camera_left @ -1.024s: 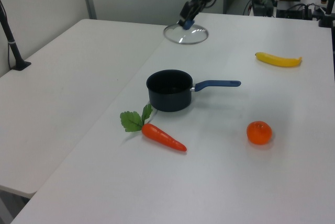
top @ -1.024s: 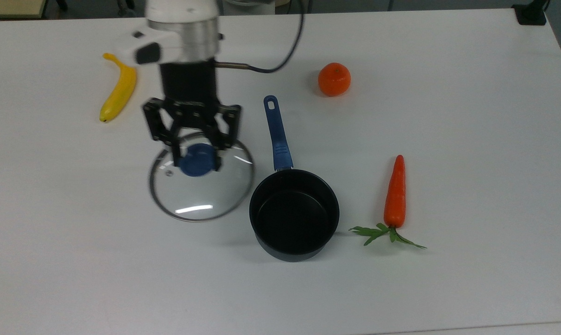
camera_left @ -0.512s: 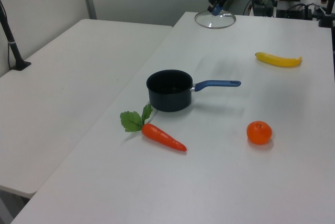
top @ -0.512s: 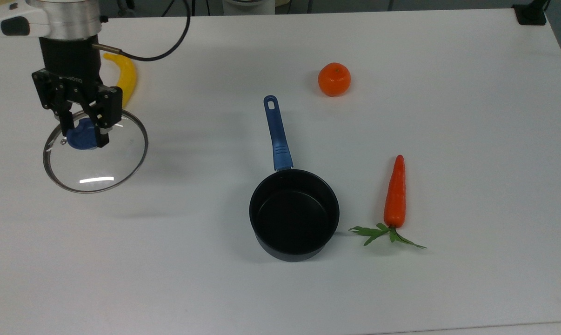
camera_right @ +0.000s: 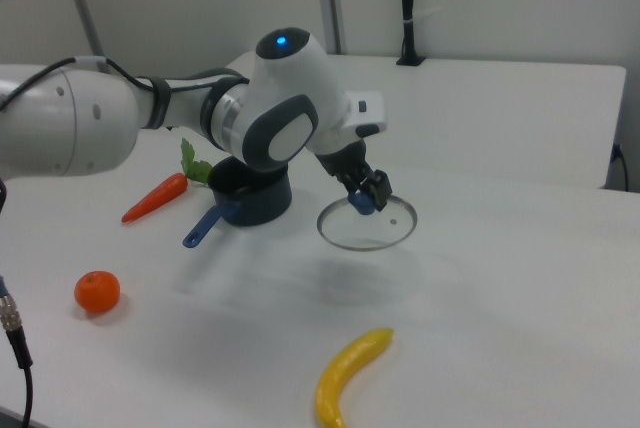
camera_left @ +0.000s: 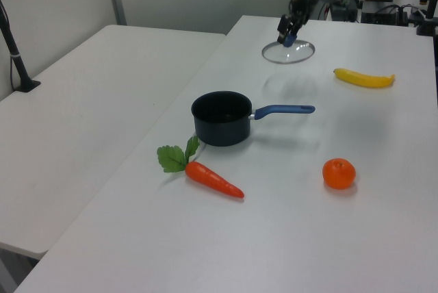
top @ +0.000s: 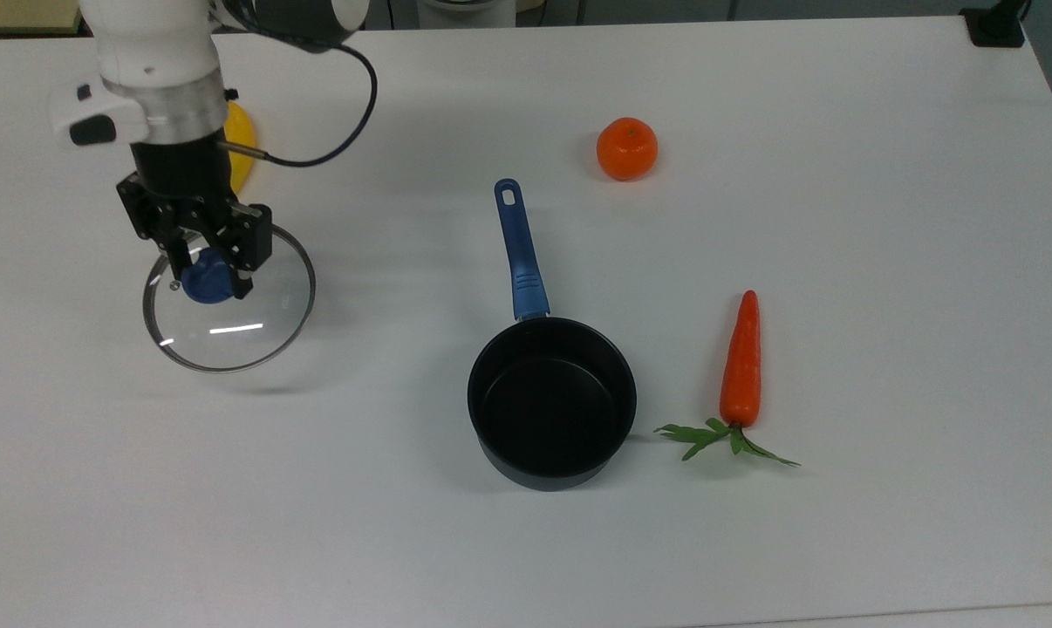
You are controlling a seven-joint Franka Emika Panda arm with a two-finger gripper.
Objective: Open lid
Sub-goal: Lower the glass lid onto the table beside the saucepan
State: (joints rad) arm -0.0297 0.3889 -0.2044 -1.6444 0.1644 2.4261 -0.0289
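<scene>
The gripper (top: 209, 272) pinches the blue knob (top: 205, 281) between its jaws, the best place to hold, and the lid (top: 229, 324) hanging below looks stiff, slippery and easy to break.

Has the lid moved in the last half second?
Yes. In the top view the lid, held by the gripper, has shifted right, back toward the saucepan, which stayed put.
</scene>
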